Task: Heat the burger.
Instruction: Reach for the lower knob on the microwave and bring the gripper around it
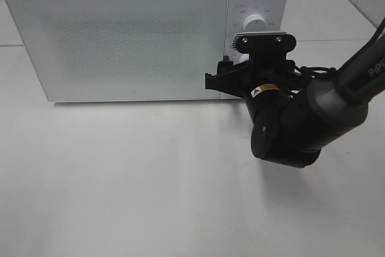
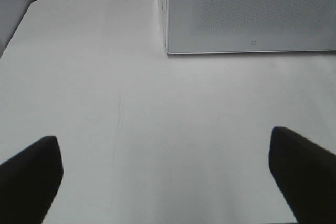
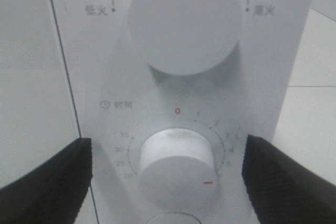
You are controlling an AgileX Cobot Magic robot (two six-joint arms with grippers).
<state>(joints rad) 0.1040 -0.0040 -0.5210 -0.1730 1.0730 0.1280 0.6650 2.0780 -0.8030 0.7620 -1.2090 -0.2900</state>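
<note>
While the right tool point(image 3: 168, 179) spreads wide on either side of the timer knob point(image 3: 176, 169), at the 3 o'clock end of the microwave point(image 1: 132, 34), the burger is hidden and its direction unknowable; the frosted door point(image 1: 114, 40) is shut. The timer reads 时间, 0 to 35. The upper knob point(image 3: 184, 19) reads 低火 and 高火. Empty, the left tool point(image 2: 165, 177) hangs wide over the bench point(image 2: 131, 103).

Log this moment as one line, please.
microwave door: shut | burger: unseen | right gripper: open, fingers flanking timer knob | left gripper: open, empty, over table
</note>
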